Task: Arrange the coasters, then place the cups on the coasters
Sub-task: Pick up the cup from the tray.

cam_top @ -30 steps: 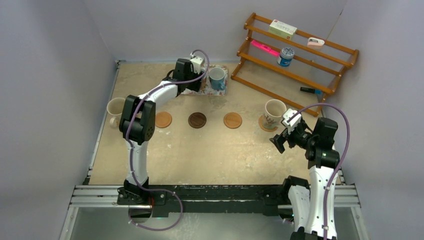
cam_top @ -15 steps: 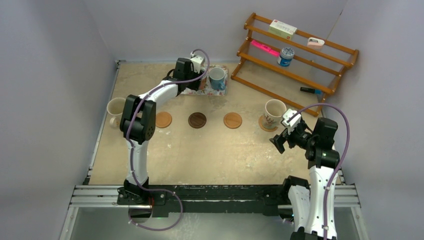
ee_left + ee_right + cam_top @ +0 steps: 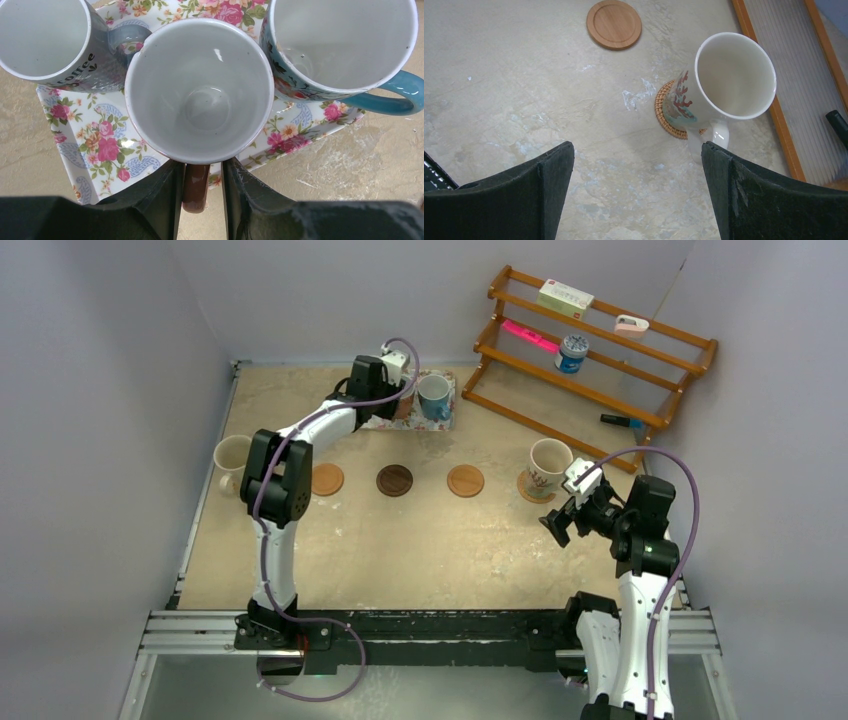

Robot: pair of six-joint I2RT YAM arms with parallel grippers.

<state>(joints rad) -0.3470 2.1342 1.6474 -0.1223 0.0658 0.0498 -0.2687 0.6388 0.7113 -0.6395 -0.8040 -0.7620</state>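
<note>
Table (image 3: 400, 540): three bare coasters (image 3: 394, 480) in a row, waiting for mugs.
Floral tray (image 3: 95, 145): three mugs packed tight.
Left gripper (image 3: 200, 172) straddles the handle (image 3: 196, 187) of the reddish-brown mug (image 3: 200, 90), likely the only free purchase. A sliver of gap shows, so it is not clamped.
Right gripper (image 3: 636, 160) is splayed and empty beside the cream printed mug (image 3: 724, 85), which sits on a woven coaster (image 3: 666, 117).
</note>
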